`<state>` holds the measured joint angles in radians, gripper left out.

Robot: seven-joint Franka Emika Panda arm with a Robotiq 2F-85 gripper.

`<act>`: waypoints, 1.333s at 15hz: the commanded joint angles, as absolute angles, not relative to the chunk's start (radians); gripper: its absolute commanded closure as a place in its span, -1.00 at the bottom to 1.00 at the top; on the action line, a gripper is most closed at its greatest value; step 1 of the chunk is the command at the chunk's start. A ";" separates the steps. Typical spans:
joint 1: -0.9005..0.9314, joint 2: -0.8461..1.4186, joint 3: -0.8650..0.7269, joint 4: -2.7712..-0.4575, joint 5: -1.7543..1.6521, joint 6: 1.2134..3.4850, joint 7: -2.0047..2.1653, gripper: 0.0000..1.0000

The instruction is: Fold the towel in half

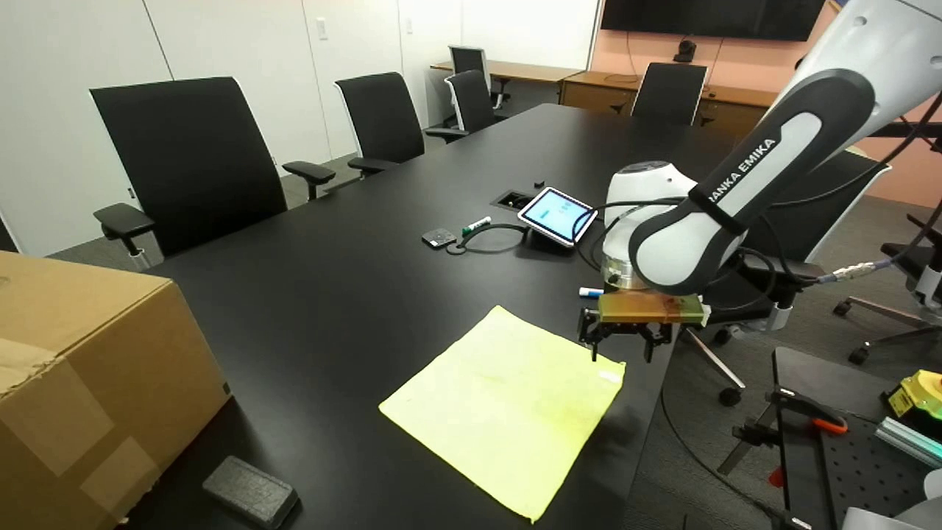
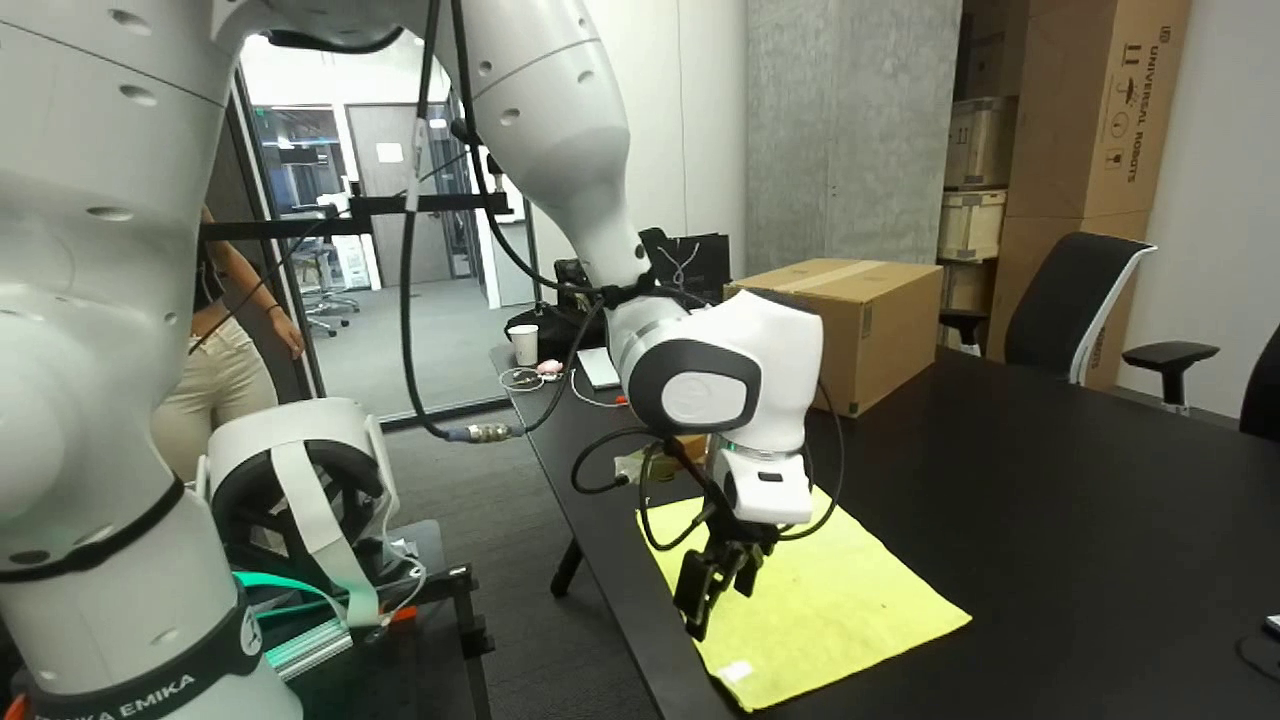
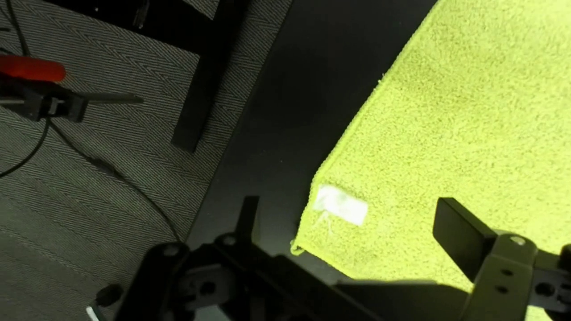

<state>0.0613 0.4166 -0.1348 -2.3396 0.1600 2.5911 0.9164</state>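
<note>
The yellow towel [image 1: 500,405] lies flat and spread out on the black table, and it also shows in an exterior view [image 2: 830,610] and the wrist view [image 3: 455,133]. A white tag [image 3: 341,205] sits near its corner by the table's edge; the tag also shows in both exterior views [image 1: 609,376] [image 2: 735,671]. My gripper [image 1: 622,358] is open and empty above that tagged corner, pointing down. In the wrist view the fingers [image 3: 348,203] stand wide apart, one over the bare table beside the corner, one over the towel. The gripper [image 2: 718,608] looks apart from the cloth.
A cardboard box [image 1: 110,383] and a dark grey block [image 1: 250,492] stand on the table. A tablet [image 1: 558,215], a green marker [image 1: 477,225] and a blue-capped marker [image 1: 590,292] lie behind the towel. The table's edge [image 3: 232,147] runs close to the tagged corner. Chairs surround the table.
</note>
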 commanded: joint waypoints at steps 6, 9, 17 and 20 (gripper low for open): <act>0.099 0.585 -0.170 -2.228 0.144 2.606 1.065 -1.00; 0.105 0.622 -0.184 -2.201 0.136 2.612 1.075 -1.00; 0.104 0.640 -0.215 -2.202 0.155 2.700 1.076 -1.00; 0.089 0.653 -0.187 -2.201 0.182 2.735 1.065 -1.00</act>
<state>0.0885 0.6303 -0.2018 -2.2062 0.1611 2.6808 1.0516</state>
